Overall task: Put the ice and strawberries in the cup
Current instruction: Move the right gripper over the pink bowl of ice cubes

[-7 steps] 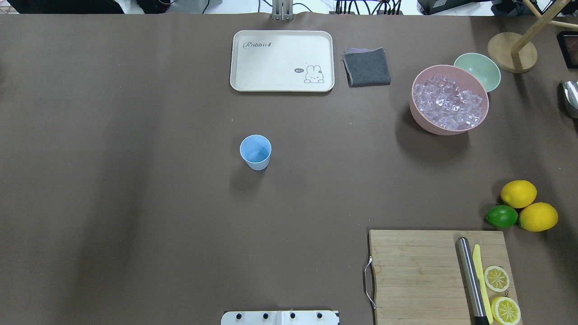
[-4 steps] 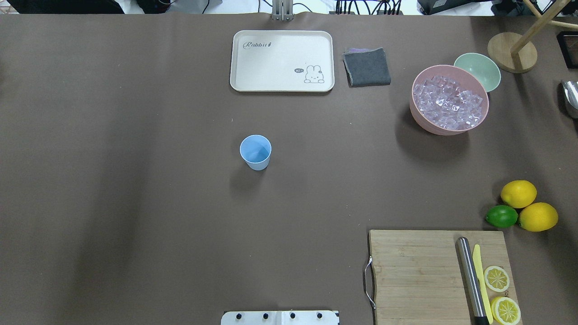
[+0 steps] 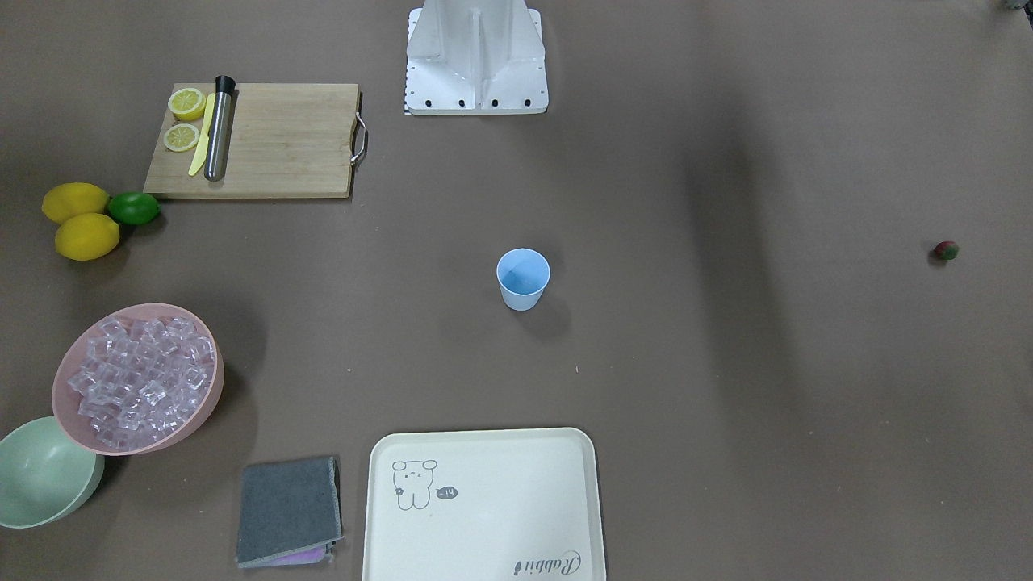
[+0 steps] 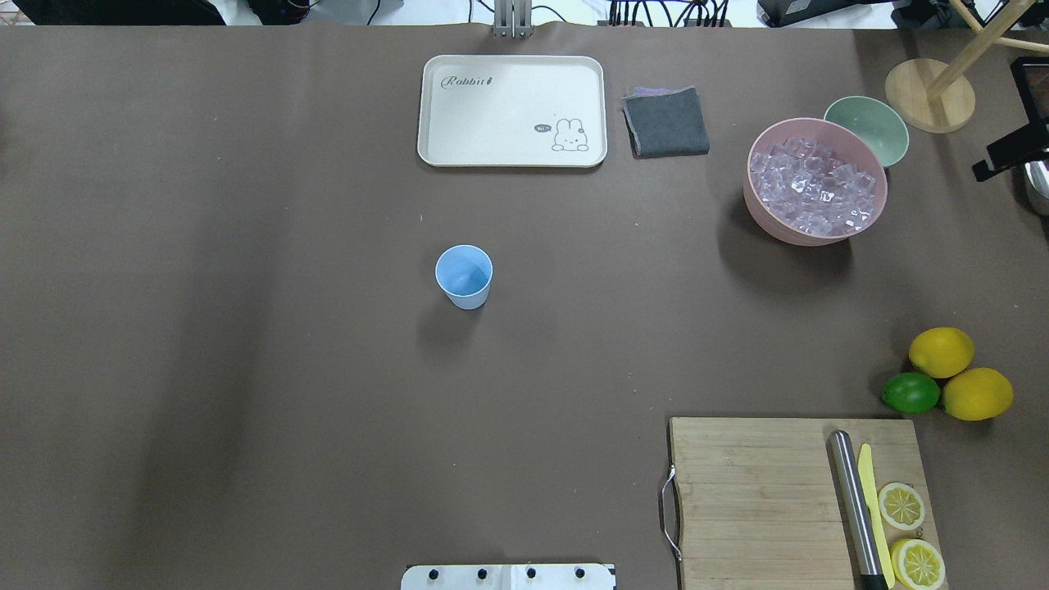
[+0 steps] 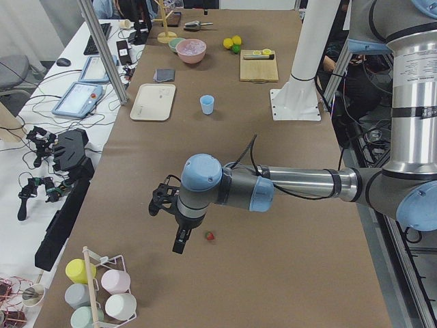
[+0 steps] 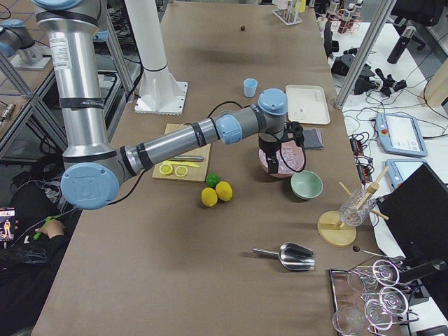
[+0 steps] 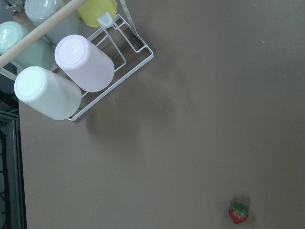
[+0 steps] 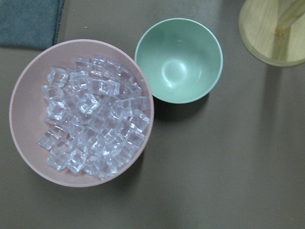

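Matte brown table, faintly creased; cluttered benches alongside. Upright at its middle: smooth, tapered pale-blue plastic cup. At 2 o'clock from there in the overhead view, glassy cubes of ice heaped in round pink bowl, below right gripper. Small red strawberry, green-capped, at 3 o'clock in the front-facing view, well apart, near left gripper. Cannot tell whether either is parted or closed.

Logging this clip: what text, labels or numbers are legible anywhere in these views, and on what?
"Rabbit": script lettering in one corner of the cream tray.
Speech bubble beside the tray's bunny drawing: too small to read.
No other writing is legible in any view.
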Available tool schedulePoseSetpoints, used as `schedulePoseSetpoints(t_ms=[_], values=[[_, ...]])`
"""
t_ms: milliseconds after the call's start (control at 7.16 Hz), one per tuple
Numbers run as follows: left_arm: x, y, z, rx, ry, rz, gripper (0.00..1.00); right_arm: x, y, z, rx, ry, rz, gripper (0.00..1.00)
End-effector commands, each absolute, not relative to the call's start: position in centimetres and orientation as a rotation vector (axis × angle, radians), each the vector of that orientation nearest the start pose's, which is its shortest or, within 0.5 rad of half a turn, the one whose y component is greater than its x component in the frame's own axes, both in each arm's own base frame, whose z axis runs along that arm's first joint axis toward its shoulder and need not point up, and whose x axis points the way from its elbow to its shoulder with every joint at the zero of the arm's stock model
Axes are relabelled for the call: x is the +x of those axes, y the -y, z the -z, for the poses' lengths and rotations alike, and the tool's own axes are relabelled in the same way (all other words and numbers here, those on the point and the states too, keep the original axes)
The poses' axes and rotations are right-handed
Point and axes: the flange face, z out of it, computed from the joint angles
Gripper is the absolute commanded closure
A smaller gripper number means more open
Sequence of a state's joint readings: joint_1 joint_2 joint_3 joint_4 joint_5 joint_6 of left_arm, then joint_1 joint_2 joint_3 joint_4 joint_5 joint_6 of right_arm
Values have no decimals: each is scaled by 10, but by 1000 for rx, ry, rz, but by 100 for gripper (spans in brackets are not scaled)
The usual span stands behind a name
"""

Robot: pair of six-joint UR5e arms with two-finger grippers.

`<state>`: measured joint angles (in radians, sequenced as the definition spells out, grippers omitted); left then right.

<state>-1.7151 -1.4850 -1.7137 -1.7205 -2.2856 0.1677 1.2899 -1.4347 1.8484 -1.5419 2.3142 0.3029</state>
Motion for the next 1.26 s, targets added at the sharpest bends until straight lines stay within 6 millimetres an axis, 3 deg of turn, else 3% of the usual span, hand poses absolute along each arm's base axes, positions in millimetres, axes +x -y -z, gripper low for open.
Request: schedulePoseSetpoints(t_ms=[0, 419, 698, 1117], values=[[-135, 456, -621, 300, -674, -95, 2, -140, 560, -421, 220, 790, 212, 1], [-135, 459, -619, 304, -673, -96, 2, -190, 609, -407, 233, 750, 248, 2], [-136, 466, -619, 304, -673, -96, 2, -220, 629, -415, 258, 764, 286, 2], [-138, 477, -620, 304, -673, -98, 2, -253, 631, -437, 258, 777, 332, 9]])
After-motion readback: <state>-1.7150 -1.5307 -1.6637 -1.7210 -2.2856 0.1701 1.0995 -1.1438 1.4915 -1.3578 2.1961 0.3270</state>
